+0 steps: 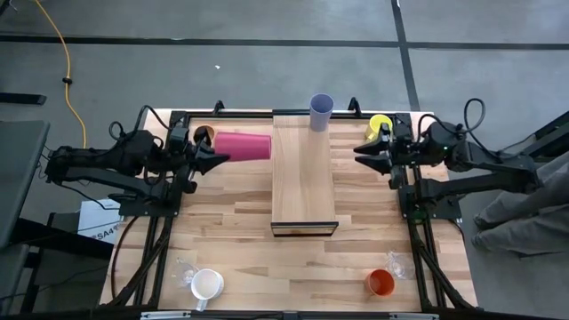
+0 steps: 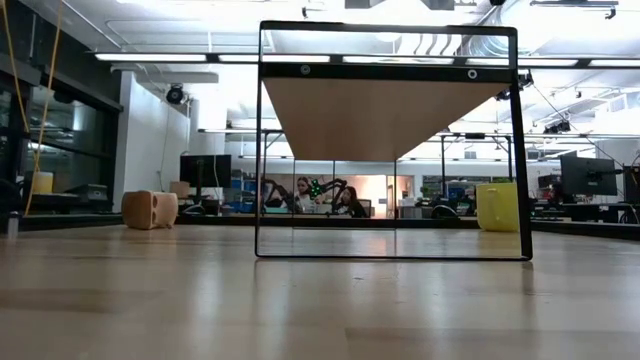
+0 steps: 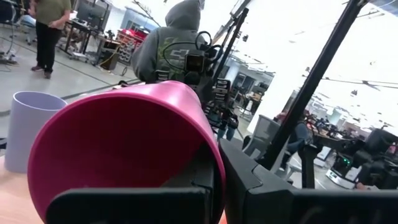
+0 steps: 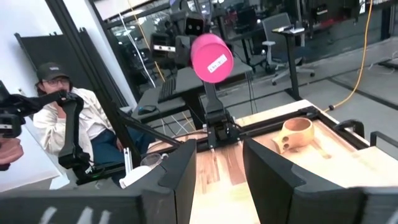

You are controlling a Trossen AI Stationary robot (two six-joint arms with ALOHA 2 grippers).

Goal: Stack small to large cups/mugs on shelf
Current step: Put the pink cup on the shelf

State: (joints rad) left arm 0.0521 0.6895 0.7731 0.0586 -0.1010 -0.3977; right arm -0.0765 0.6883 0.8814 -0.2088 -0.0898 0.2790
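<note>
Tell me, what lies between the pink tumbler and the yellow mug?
In the high view, the shelf with the lavender tumbler on it lies between the pink tumbler and yellow mug.

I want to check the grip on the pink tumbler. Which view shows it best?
The left wrist view: the pink tumbler lies sideways, its rim in the left gripper, beside the shelf. The high view shows it from above; the right wrist view only its base; the low view nothing.

At the high view's left, the left gripper (image 1: 216,158) is clamped on a pink tumbler (image 1: 243,146); at right, the right gripper (image 1: 362,149) hangs parted, empty.
</note>
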